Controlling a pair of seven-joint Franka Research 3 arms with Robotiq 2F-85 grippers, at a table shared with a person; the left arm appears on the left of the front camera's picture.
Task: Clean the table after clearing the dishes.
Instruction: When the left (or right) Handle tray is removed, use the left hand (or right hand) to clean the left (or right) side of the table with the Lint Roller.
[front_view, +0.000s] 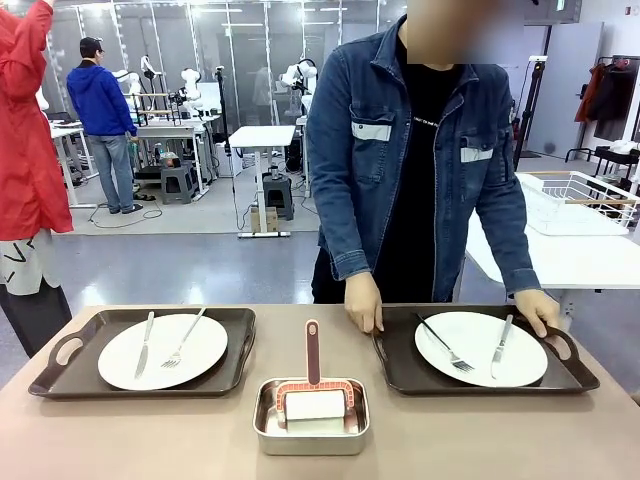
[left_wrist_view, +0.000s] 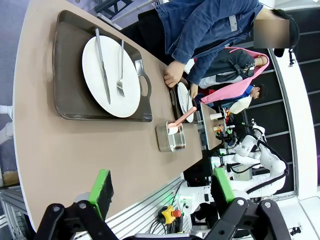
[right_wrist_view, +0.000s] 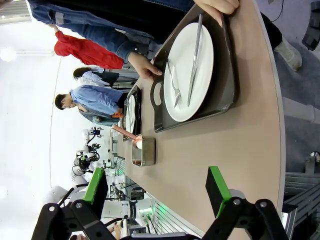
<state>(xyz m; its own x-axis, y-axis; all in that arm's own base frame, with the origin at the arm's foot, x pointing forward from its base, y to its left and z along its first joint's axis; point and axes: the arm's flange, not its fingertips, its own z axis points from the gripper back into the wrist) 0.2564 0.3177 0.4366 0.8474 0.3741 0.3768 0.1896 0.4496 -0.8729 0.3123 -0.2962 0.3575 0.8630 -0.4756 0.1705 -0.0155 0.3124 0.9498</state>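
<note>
Centrally, the pan holds a brush; trays hold plates.

Round white dinner plates are lying on dark brown rectangular trays over the plain matte beige-brown tabletop.

Floor: glossy grey floor, mid-frame.
Furniture: small white table, upper centre; white wire basket, right edge.
Walls: glass partitions, top.
</note>
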